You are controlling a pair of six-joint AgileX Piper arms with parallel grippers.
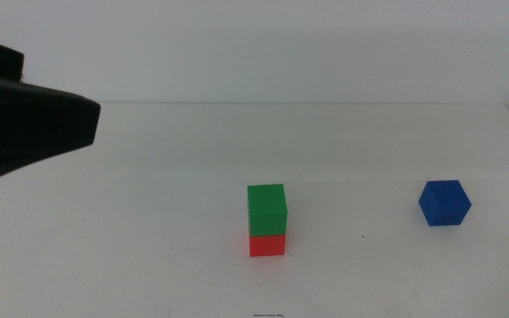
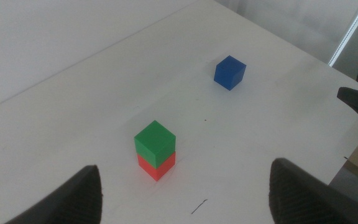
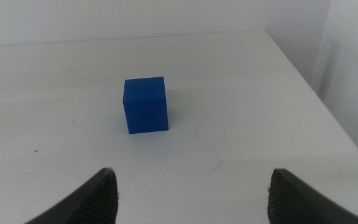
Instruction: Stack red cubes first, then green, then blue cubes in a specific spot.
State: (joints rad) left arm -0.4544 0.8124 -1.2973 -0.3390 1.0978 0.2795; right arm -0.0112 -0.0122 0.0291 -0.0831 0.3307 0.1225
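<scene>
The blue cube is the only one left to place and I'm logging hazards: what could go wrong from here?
The blue cube sits nearly square to the open right gripper, but a crooked grip could still close on its corners and twist it. The green cube overhangs the red cube slightly, so an off-centre placement could tip the stack. The open left gripper hangs high above the stack and might knock it if lowered.

pretty bare scene tbh, just a few cubes on a plain white table [image 1: 148, 221] running out ahead of the jaws, with a pale wall [image 1: 281, 44] behind its far edge
</scene>
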